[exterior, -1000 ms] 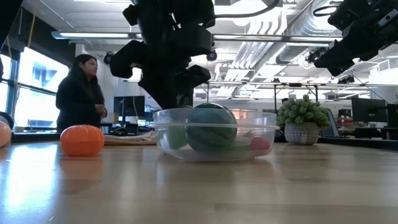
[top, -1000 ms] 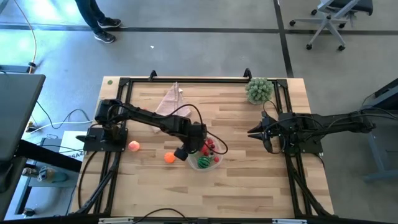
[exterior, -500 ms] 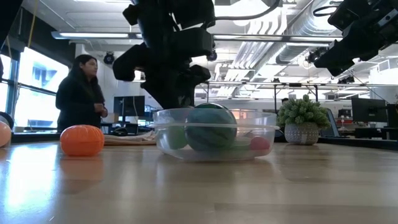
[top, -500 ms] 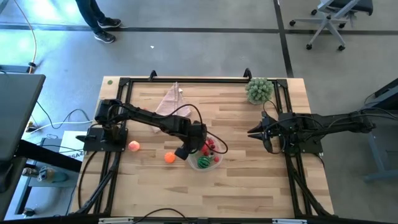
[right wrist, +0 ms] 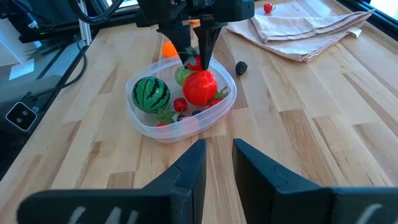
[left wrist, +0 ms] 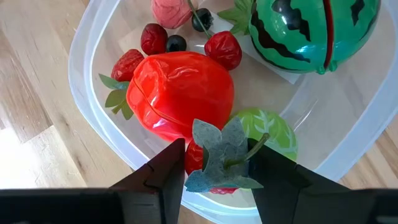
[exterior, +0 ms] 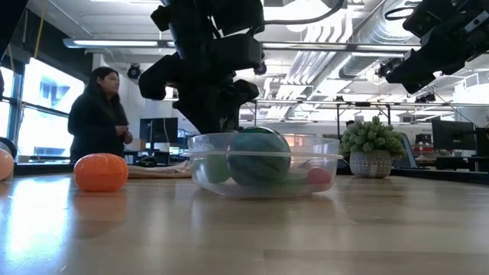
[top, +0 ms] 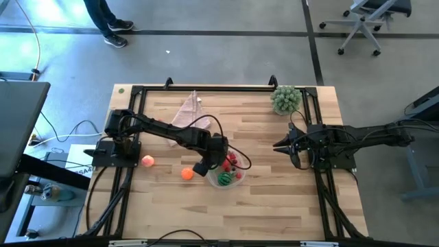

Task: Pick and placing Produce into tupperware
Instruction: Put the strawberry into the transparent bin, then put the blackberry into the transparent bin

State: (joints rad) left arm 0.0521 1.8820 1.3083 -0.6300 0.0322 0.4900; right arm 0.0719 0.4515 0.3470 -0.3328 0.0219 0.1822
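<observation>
The clear tupperware (top: 237,181) (left wrist: 87,74) (right wrist: 144,127) sits mid-table. It holds a striped melon (left wrist: 311,31) (exterior: 260,156), a red apple (left wrist: 180,93), a green apple (left wrist: 267,134) and small red and dark berries. My left gripper (top: 218,167) (left wrist: 217,174) (right wrist: 198,59) hangs over the tub's left side, shut on a small red berry. An orange (top: 187,174) (exterior: 100,172) and a pink peach (top: 147,161) rest on the table left of the tub. My right gripper (top: 278,145) (right wrist: 217,155) waits at the right, off the table, fingers a narrow gap apart. My left gripper pinches a small red berry (left wrist: 198,157) with a grey-green leaf (left wrist: 217,146) between its two fingers. The fingers (right wrist: 208,43) come from above, pointing down. The berry still sits down among the fruits in the tub.
A folded pink cloth (top: 186,110) (right wrist: 298,28) lies at the far edge, with a dark berry (right wrist: 240,67) and a red berry (right wrist: 268,8) near it. A bushy plant (top: 286,99) stands at the far right corner. A person (exterior: 99,114) stands beyond the table. Bare wood lies near and right.
</observation>
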